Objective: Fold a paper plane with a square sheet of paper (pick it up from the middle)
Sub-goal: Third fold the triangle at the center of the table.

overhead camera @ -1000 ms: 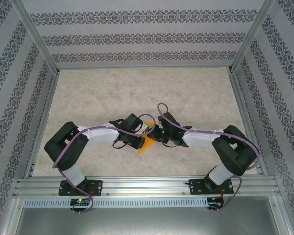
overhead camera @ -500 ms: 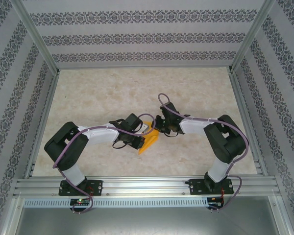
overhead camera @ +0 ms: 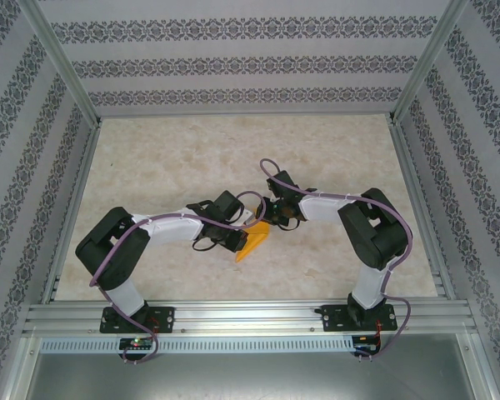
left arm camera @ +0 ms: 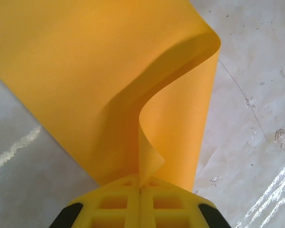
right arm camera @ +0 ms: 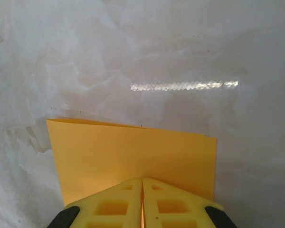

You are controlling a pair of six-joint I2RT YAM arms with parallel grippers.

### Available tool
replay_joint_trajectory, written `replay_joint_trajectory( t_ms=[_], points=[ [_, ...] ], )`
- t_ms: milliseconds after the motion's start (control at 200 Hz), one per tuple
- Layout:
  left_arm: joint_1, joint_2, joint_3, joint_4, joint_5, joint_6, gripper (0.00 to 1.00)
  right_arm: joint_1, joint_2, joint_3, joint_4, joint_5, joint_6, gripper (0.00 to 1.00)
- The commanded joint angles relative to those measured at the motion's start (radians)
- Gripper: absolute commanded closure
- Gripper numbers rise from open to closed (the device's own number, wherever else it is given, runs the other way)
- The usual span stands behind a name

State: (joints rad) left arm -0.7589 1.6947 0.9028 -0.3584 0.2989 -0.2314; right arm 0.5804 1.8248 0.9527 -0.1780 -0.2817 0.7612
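We note: left gripper [left arm camera: 140,189] pinched shut on curled square sheet of paper [left arm camera: 85,66]; right gripper [right arm camera: 142,181] shut on top of it. Early fold, we judge; next move needs edges aligned, crease pressed.

Bright, sharp pics w/ glare on table [right arm camera: 185,86]

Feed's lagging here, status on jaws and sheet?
Left gripper shut on sheet. Right gripper shut, tips over sheet. Sheet curled, part-folded. Nothing in the way.
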Motion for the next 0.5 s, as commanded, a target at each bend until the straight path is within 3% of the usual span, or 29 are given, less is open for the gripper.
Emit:
replay_joint_trajectory(
  t_ms=[0, 495],
  points=[
    [0.015, 0.016, 0.021, -0.014, 0.011, 0.030, 0.93, 0.005, 0.038, -0.002, -0.079, 0.016, -0.032, 0.91],
    [0.015, 0.054, 0.008, -0.025, -0.021, 0.024, 0.94, -0.003, -0.019, -0.019, -0.048, -0.006, -0.005, 0.88]
  ],
)
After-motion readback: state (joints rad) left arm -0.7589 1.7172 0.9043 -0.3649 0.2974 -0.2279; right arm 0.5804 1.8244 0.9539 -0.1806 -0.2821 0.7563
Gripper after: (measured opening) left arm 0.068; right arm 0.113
